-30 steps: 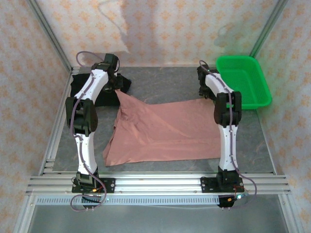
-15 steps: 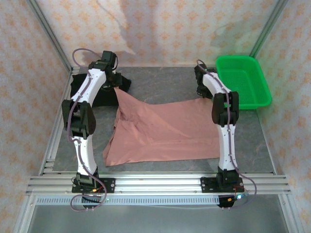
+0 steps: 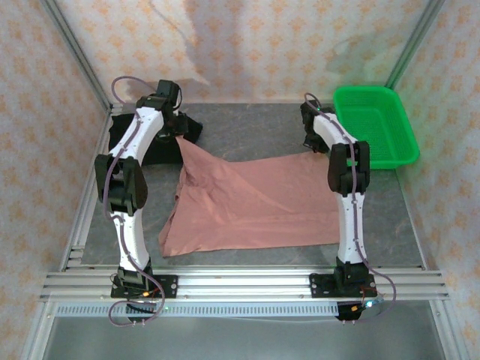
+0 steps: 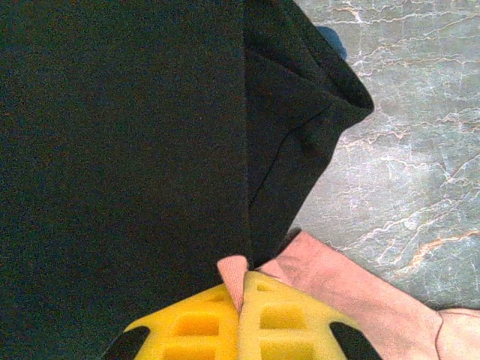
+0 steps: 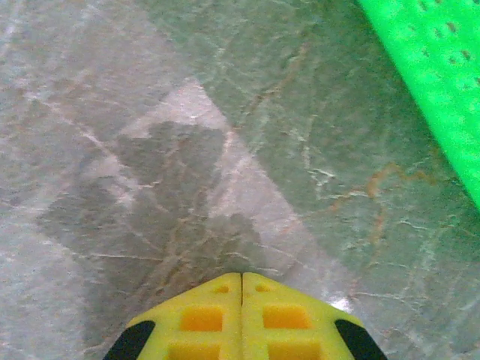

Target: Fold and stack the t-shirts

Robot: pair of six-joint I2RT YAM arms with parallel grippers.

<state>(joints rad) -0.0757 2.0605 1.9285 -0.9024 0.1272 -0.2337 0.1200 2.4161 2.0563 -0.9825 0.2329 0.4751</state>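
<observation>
Pink shirt (image 3: 247, 202) corner is pinched by the left gripper (image 4: 240, 283) above the black shirt (image 4: 120, 150).
The left gripper is clamped on that corner, a pink tip showing between its pads, and the cloth is drawn up to a peak at the far left, over the black shirt. The right gripper (image 5: 241, 279) is pressed closed over the table (image 5: 150, 112), no cloth seen at its tips, with the basket (image 5: 427, 67) near its right. The rest of the pink shirt is spread between the arms.

Grey marbled tabletop (image 3: 255, 127), floral wallpaper walls (image 3: 262, 45) (one pale patch), aluminium frame rails (image 3: 247, 285).
</observation>
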